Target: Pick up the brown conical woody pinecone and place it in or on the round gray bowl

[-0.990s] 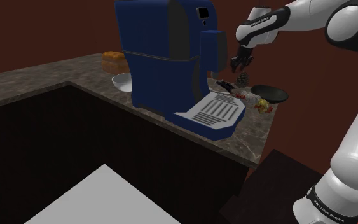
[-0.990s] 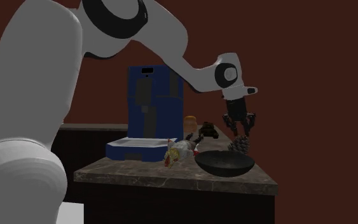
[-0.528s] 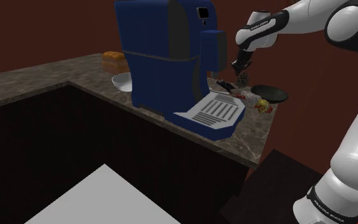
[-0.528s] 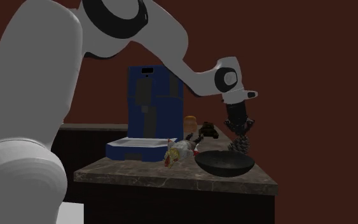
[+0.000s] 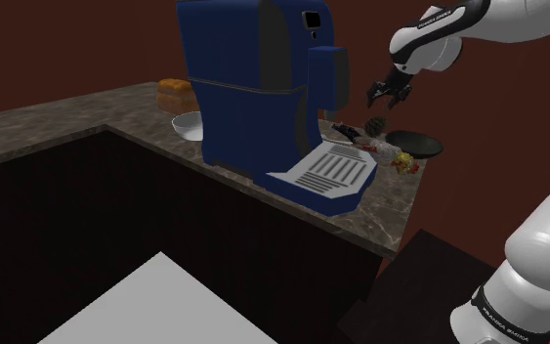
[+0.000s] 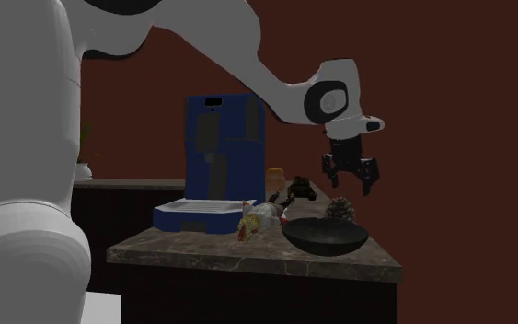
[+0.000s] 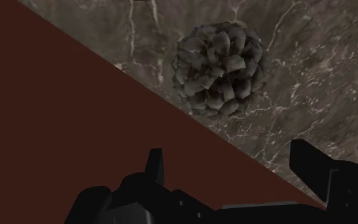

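Veined stone counter (image 7: 317, 76), scaly rounded pinecone (image 7: 219, 69), pincer (image 7: 229, 154) spread above.

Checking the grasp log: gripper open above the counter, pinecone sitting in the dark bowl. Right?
Not quite. The pinecone is not in the dark bowl. The wrist view shows it resting on the marbled counter, under the gripper. The rest holds: the gripper is open above the counter.
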### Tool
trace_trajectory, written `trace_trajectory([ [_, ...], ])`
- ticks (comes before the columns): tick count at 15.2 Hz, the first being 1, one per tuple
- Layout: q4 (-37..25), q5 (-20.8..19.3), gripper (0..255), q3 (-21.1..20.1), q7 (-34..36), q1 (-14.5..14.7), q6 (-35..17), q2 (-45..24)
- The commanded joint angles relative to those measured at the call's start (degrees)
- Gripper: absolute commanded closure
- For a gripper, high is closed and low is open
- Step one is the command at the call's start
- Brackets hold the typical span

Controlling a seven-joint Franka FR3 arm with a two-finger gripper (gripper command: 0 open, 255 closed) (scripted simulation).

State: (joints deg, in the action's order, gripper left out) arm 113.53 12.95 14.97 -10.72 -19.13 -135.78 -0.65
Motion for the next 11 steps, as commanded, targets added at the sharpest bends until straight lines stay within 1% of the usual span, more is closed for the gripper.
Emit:
trace_trajectory([
  [1, 0.92, 1.16, 0, 0.07, -0.65, -0.09, -1.19, -0.09],
  [6, 1.01, 2.99, 0, -0.22, -1.85, 0.04, -4.29, -3.31],
  [11, 1.01, 2.99, 0, -0.24, -1.84, 0.02, -4.29, -3.31],
])
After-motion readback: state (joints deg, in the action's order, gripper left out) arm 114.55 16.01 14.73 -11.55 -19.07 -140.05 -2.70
